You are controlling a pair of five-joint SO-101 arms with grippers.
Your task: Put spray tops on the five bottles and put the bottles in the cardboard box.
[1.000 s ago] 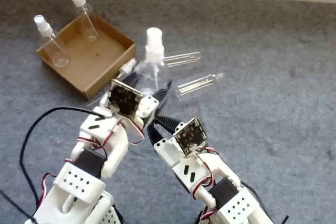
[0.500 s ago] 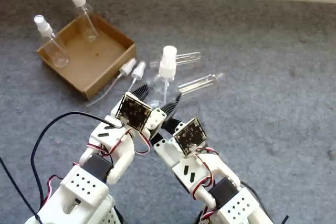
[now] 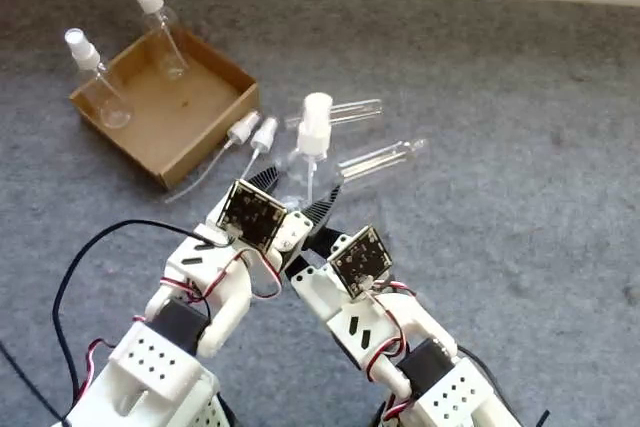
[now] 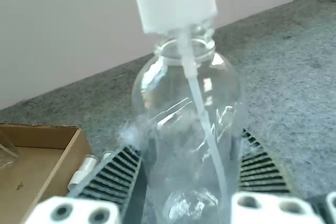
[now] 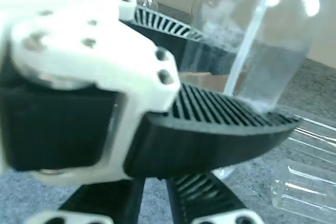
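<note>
High view: the left arm leans forward over mid-table, its left gripper clamped around an upright clear bottle. The spray top sits raised above the bottle's neck. The right gripper crowds just behind; I cannot tell its state. The cardboard box lies toward the far-left corner, beyond two loose spray tops.

Left wrist view: ribbed fingers press both bottle flanks.

Right wrist view: the bottle stands just beyond the left gripper.

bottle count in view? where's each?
5: two bottles in the box, a held bottle in the left gripper, two capless bottles lying on the table.
</note>
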